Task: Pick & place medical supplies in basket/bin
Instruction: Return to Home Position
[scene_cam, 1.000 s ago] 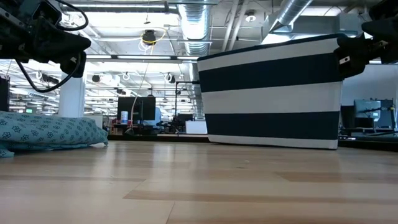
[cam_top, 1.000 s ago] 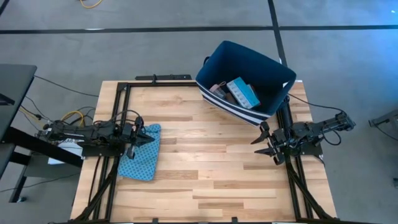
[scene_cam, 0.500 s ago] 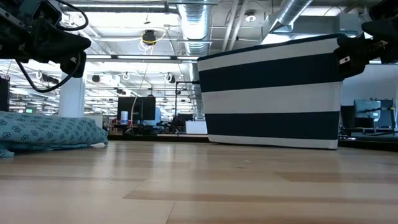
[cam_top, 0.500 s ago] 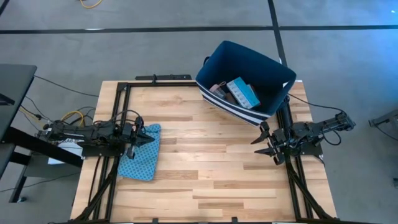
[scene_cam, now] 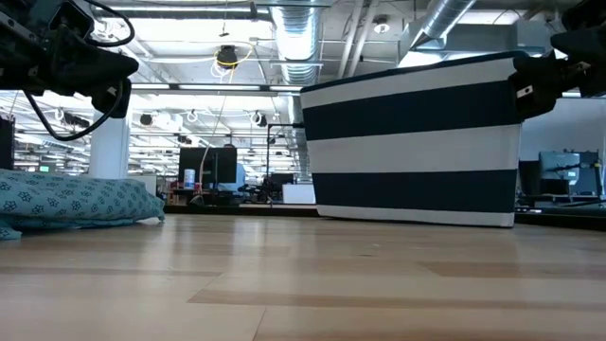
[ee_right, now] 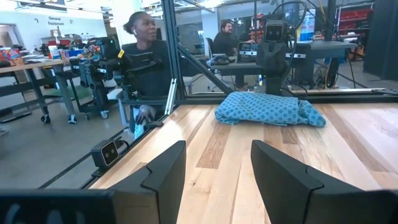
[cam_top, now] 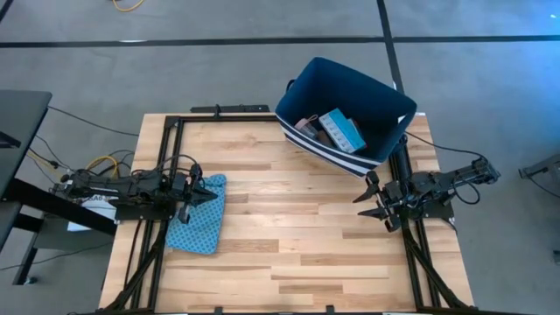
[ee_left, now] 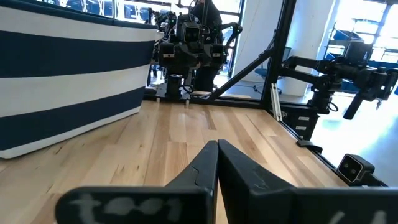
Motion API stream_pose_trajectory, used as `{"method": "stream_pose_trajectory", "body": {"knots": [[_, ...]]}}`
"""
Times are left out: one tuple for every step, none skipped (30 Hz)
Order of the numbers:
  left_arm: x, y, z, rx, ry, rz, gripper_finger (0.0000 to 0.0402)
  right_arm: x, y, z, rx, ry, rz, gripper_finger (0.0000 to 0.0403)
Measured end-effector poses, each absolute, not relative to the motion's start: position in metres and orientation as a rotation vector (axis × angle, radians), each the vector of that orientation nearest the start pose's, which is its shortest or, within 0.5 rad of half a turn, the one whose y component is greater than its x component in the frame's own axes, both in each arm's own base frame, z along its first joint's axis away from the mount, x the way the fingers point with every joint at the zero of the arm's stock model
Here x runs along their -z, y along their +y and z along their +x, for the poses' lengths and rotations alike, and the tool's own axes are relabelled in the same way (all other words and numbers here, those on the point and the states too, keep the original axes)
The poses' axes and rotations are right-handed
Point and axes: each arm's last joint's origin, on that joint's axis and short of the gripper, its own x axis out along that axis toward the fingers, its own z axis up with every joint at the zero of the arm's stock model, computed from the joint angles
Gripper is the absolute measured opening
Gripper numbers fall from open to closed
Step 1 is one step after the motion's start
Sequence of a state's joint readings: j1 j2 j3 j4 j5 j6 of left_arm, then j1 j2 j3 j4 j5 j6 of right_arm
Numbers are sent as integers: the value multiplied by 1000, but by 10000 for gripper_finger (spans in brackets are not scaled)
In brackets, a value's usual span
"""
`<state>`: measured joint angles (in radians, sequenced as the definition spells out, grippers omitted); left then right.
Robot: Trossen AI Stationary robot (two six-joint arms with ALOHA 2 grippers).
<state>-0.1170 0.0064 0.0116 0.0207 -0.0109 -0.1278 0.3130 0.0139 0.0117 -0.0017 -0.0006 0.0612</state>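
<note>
The navy bin with white stripes stands at the table's far right corner; it also shows in the low view and the left wrist view. Inside it lie a light-blue pill organizer and other small items. My left gripper is shut and hovers over the teal patterned pouch at the table's left side. My right gripper is open at the table's right edge, near the bin's near side, holding nothing.
The teal pouch lies flat on the table, seen far off in the right wrist view and at the left in the low view. Black frame rails run along the table's sides. People sit at desks beyond the table's left edge.
</note>
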Motion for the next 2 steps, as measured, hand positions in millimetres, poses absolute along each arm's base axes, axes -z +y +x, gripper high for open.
{"method": "stream_pose_trajectory", "body": {"knots": [[-169,-11,97,108,-19,-129,0,-166,30,93,-313,14,60,175],[-169,-11,97,108,-19,-129,0,-166,30,93,-313,14,60,175]]}}
